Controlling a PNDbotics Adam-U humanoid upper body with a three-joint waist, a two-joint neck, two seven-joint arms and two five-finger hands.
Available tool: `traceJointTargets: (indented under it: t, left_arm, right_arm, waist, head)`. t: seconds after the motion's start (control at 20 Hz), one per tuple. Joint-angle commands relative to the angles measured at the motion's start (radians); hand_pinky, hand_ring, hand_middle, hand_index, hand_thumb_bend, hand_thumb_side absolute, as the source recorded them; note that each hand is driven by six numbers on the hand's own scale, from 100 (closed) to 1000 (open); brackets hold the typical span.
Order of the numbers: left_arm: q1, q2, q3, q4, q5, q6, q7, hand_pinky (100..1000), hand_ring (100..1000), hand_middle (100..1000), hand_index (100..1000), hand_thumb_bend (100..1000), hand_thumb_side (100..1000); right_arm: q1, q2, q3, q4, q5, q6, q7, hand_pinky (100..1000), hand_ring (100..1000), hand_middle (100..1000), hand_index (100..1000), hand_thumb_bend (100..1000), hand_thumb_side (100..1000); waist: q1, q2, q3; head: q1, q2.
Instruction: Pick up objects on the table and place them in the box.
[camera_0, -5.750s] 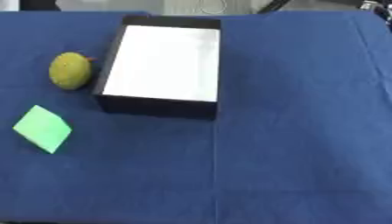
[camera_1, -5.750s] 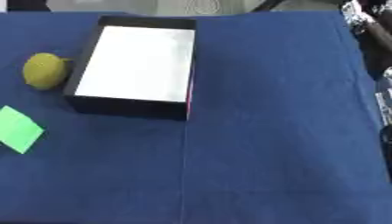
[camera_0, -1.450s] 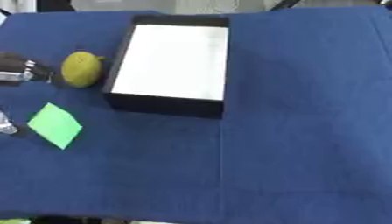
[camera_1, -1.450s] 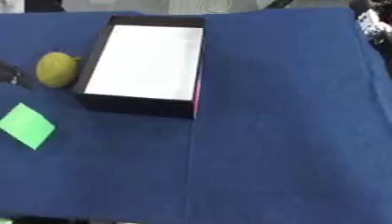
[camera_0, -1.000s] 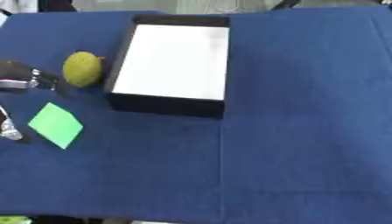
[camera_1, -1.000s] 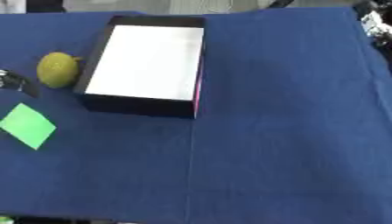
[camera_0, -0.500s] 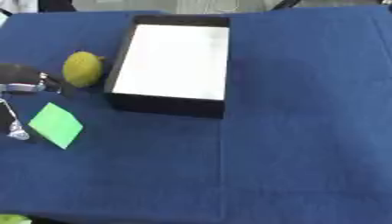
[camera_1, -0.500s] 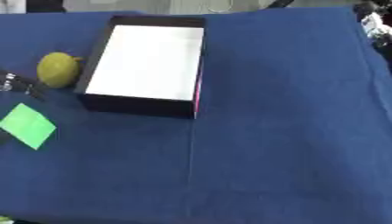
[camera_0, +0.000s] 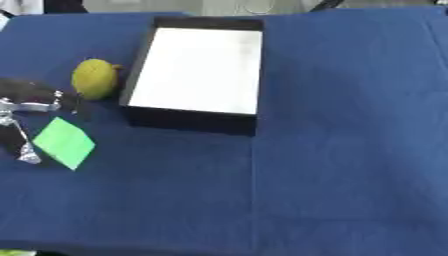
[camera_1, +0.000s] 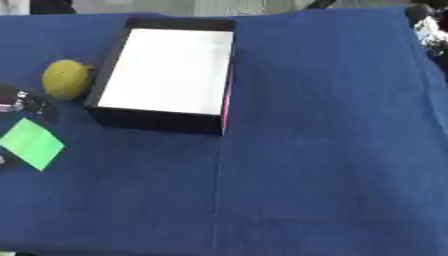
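So the left hand (camera_0: 26, 107) is poking in from the edge of the table (camera_0: 350, 150), and honestly I can't tell whether its fingers are spread or curled, too much of it is cut off. It isn't holding anything that I can see. The green card (camera_0: 63, 142) lies flat just beside it on the near side, and the yellow lemon-ish fruit (camera_0: 94, 79) sits just past it, right next to the box (camera_0: 197, 75), which looks empty. Right hand is only partly showing, at the top right edge. Risk as I see it: the card is thin and flat on cloth, so fingers could just push it around, and a bumped fruit could roll off.
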Motion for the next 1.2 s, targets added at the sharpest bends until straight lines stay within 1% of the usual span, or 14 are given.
traceJointTargets:
  t: [0.05,0.1,0.15,0.2,0.25,0.35,0.45,0.6,0.65,0.7,0.9,1.0,1.1,1.2]
  left_arm:
    - [-0.007,0.029,0.014,-0.006,0.012,-0.131,-0.127,798,793,789,836,490,100]
    - [-0.004,0.03,0.016,-0.008,0.023,-0.129,-0.127,780,770,762,811,457,100]
    - [-0.002,0.031,0.018,-0.011,0.035,-0.127,-0.128,777,766,757,806,453,100]
    - [-0.001,0.031,0.022,-0.015,0.048,-0.125,-0.127,732,711,697,750,426,100]
    - [0.001,0.033,0.026,-0.02,0.06,-0.123,-0.125,701,663,641,697,438,100]
    - [0.003,0.037,0.038,-0.033,0.078,-0.117,-0.103,671,618,559,595,443,100]
    - [0.01,0.042,0.047,-0.042,0.085,-0.109,-0.078,653,599,527,558,446,100]
    - [0.013,0.056,0.073,-0.075,0.098,-0.099,-0.043,639,589,515,546,467,100]
    - [0.011,0.063,0.085,-0.093,0.104,-0.096,-0.034,635,584,519,548,472,100]
    - [0.006,0.07,0.1,-0.112,0.111,-0.093,-0.024,631,581,511,542,494,100]
    - [-0.034,0.092,0.153,-0.186,0.164,-0.06,0.011,615,571,505,536,496,100]
    - [-0.063,0.101,0.164,-0.208,0.193,-0.045,0.013,616,571,504,535,506,100]
    - [-0.1,0.099,0.164,-0.217,0.221,-0.035,0.0,617,569,504,534,468,100]
    - [-0.141,0.088,0.161,-0.215,0.249,-0.025,-0.026,619,566,503,532,482,100]
  right_arm:
    - [-0.012,-0.018,-0.008,-0.006,0.005,-0.002,0.0,1000,930,894,858,100,470]
    - [-0.012,-0.018,-0.008,-0.006,0.005,-0.002,0.0,1000,930,894,859,100,470]
    - [-0.013,-0.018,-0.008,-0.006,0.005,-0.002,0.0,1000,930,893,859,100,470]
    - [-0.013,-0.018,-0.008,-0.005,0.005,-0.002,0.0,1000,930,893,859,100,470]
    - [-0.013,-0.017,-0.008,-0.005,0.005,-0.002,0.0,1000,930,893,859,100,470]
    - [-0.011,-0.017,-0.008,-0.004,0.005,-0.001,-0.001,1000,930,893,859,100,470]
    - [-0.011,-0.017,-0.008,-0.004,0.006,0.0,-0.001,1000,930,893,859,100,470]
    - [-0.012,-0.02,-0.009,-0.005,0.005,-0.001,-0.003,1000,930,893,859,100,470]
    - [-0.013,-0.021,-0.009,-0.005,0.004,-0.001,-0.003,1000,930,892,859,100,494]
    - [-0.013,-0.022,-0.009,-0.005,0.004,-0.001,-0.003,1000,930,892,859,100,470]
    - [-0.017,-0.025,-0.011,-0.004,-0.002,-0.002,-0.012,1000,929,891,859,100,470]
    - [-0.019,-0.027,-0.01,-0.005,-0.005,-0.002,-0.015,1000,929,891,859,100,470]
    - [-0.02,-0.028,-0.009,-0.005,-0.006,-0.002,-0.015,1000,928,890,859,100,470]
    - [-0.019,-0.028,-0.007,-0.005,-0.006,-0.001,-0.014,1000,928,890,859,100,470]
  waist:
    - [0.011,-0.001,0.002]
    - [0.011,-0.001,0.002]
    - [0.011,-0.001,0.003]
    - [0.011,-0.001,0.003]
    - [0.011,-0.001,0.003]
    - [0.011,-0.001,0.004]
    - [0.011,-0.001,0.003]
    - [0.011,-0.003,0.005]
    - [0.011,-0.004,0.006]
    - [0.011,-0.005,0.008]
    - [0.011,-0.009,0.015]
    - [0.012,-0.011,0.017]
    - [0.013,-0.013,0.018]
    - [0.013,-0.014,0.019]
  head:
    - [0.002,-0.001]
    - [0.002,-0.001]
    - [0.002,-0.001]
    - [0.002,-0.001]
    - [0.002,-0.001]
    - [0.001,-0.001]
    - [0.0,-0.001]
    - [-0.004,-0.001]
    - [-0.005,-0.001]
    - [-0.007,-0.001]
    - [-0.016,-0.001]
    - [-0.016,-0.001]
    - [-0.015,-0.001]
    - [-0.018,-0.001]
